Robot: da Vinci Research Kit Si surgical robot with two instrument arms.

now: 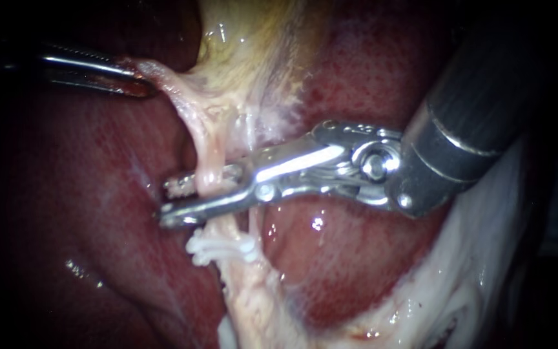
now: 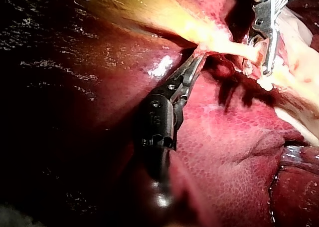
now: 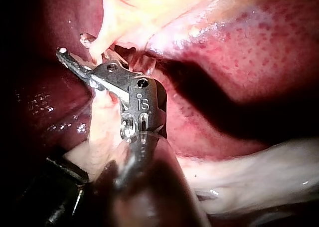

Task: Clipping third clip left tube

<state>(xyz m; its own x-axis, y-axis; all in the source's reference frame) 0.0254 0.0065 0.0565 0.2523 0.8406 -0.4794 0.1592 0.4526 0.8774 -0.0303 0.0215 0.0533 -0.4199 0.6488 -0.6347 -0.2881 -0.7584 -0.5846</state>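
Right instrument, near right: jaws parted, astride the left tube, just beside white clips. Left instrument, far left: jaws clamped on pale tissue.

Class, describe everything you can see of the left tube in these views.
The left tube is a pale pink, glistening, soft-looking strand, stretched taut and running steeply down the endoscope view. The tissue at its upper end is gripped in the claw of the left instrument. The right instrument straddles it with an open claw. Just below, white clips clamp it.
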